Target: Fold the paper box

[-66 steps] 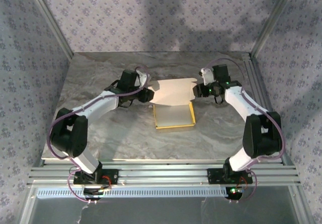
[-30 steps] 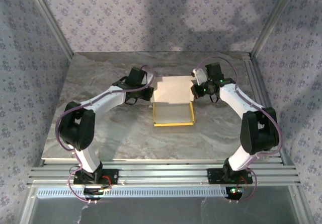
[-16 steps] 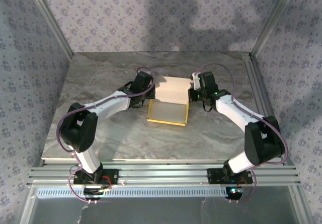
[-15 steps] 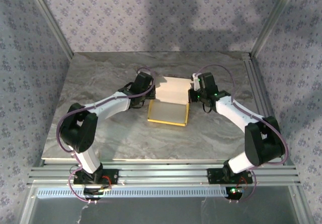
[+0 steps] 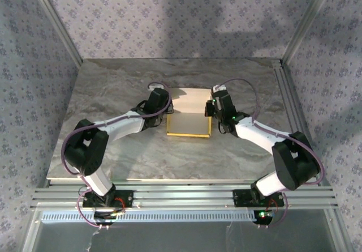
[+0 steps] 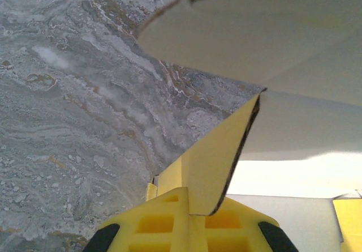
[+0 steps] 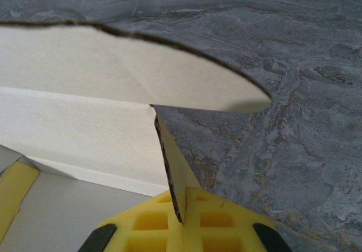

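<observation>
The paper box (image 5: 189, 125) lies at the table's middle, a shallow tray with yellow edges. Its cream lid panel (image 5: 190, 100) rises from the far side and leans back from the tray. My left gripper (image 5: 167, 109) is shut on the box's left side flap (image 6: 218, 156), which shows yellow and stands on edge between the yellow fingers (image 6: 164, 223). My right gripper (image 5: 210, 109) is shut on the right side flap (image 7: 176, 173), pinched edge-on between its fingers (image 7: 226, 221). The lid's rounded wings (image 6: 254, 31) (image 7: 113, 65) spread above both grips.
Grey marbled tabletop (image 5: 113, 150) surrounds the box. Aluminium frame rails (image 5: 181, 195) run along the near edge and posts (image 5: 288, 42) stand at the back corners, with patterned walls behind.
Both grippers have closed on the side flaps. The lid stands more upright.
</observation>
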Controlling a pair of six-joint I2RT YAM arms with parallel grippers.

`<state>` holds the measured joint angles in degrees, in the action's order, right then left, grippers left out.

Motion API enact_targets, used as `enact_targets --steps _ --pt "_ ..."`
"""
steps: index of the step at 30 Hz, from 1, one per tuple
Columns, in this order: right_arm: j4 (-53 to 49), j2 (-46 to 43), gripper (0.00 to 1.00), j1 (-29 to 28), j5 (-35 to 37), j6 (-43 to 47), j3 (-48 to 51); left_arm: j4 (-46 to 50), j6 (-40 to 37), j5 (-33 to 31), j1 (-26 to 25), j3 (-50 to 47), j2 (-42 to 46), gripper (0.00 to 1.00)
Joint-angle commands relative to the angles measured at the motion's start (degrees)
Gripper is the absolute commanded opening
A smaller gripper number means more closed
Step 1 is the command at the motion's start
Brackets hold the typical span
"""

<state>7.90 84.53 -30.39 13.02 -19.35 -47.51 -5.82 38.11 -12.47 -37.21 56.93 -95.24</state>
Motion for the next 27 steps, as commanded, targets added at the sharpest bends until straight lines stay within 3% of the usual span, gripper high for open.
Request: enact_targets --steps 1,11,27 --pt "6.5 0.6 0.0 -2.1 0.2 -3.8 1.8 -4.1 2.4 2.6 -2.0 -1.9 2.1 0.0" --pt "15.0 -0.5 0.0 -4.2 1.6 -6.4 10.4 -7.1 3.5 0.2 -5.1 -6.5 4.4 0.0" --pt "16.0 -1.7 0.0 -9.7 9.0 -8.6 18.8 -16.9 7.7 -4.9 -10.4 -18.1 5.4 0.0"
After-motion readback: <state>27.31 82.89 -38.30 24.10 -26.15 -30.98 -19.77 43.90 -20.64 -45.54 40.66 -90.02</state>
